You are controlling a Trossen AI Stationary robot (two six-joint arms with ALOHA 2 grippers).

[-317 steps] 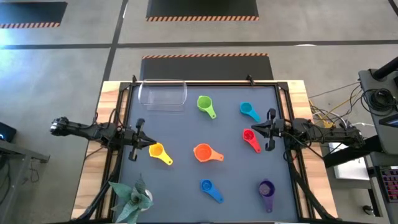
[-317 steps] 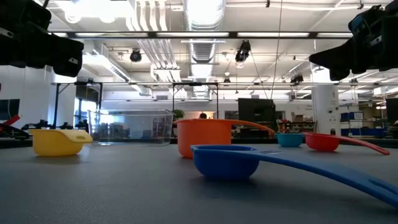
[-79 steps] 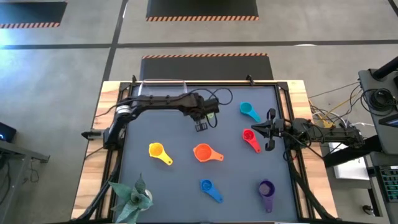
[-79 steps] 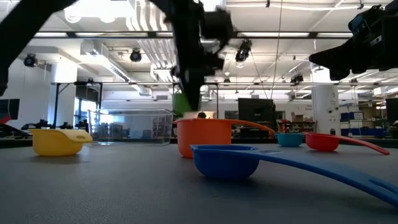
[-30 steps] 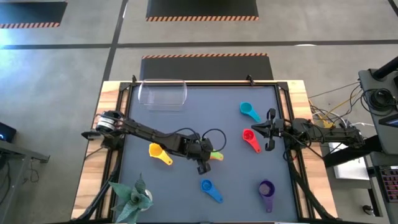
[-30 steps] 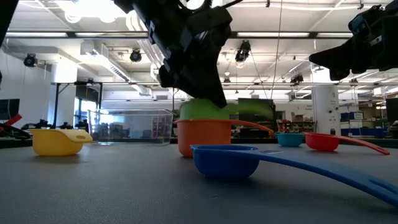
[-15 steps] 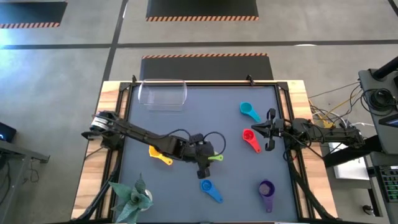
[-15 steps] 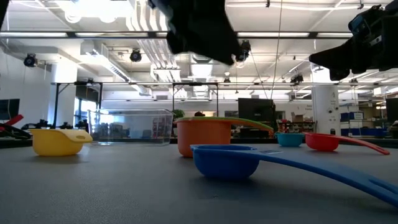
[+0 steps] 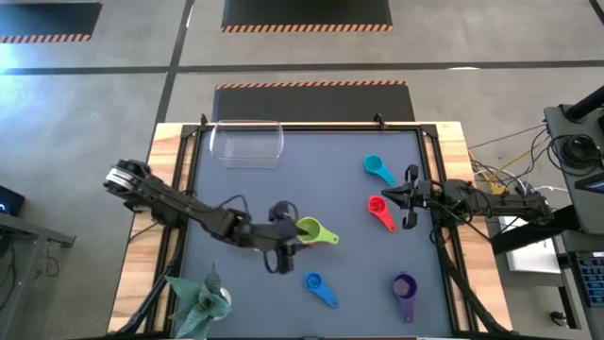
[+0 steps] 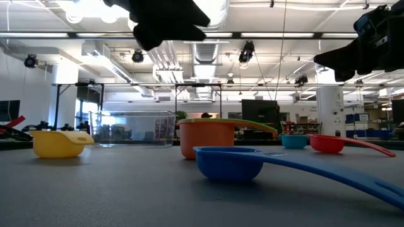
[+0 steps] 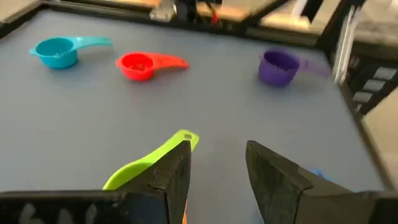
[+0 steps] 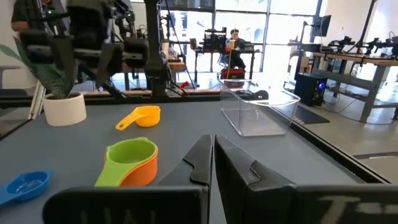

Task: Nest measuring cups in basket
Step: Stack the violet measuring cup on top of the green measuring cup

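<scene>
The green cup [image 9: 310, 229] sits nested in the orange cup [image 10: 205, 139] at mid-table, its handle [image 11: 155, 155] pointing toward the right edge. My left gripper [image 9: 286, 244] hangs open above and just left of this pair, touching nothing. The yellow cup [image 10: 60, 143] is hidden under that arm in the high view. Teal [image 9: 377, 169], red [image 9: 380, 211], blue [image 9: 319, 287] and purple [image 9: 405, 293] cups lie on the mat. The clear basket [image 9: 247, 144] stands at the far left. My right gripper [image 9: 408, 198] waits shut at the right edge.
A potted plant [image 9: 200, 302] stands at the near left corner. The left arm slants across the mat's left half. Bare mat lies between the basket and the teal cup. People and workbenches show in the room beyond the table.
My left gripper has let go of the green cup, risen and drawn back toward the table's left edge. The green cup has sunk into the orange cup until only its rim and handle show above it.
</scene>
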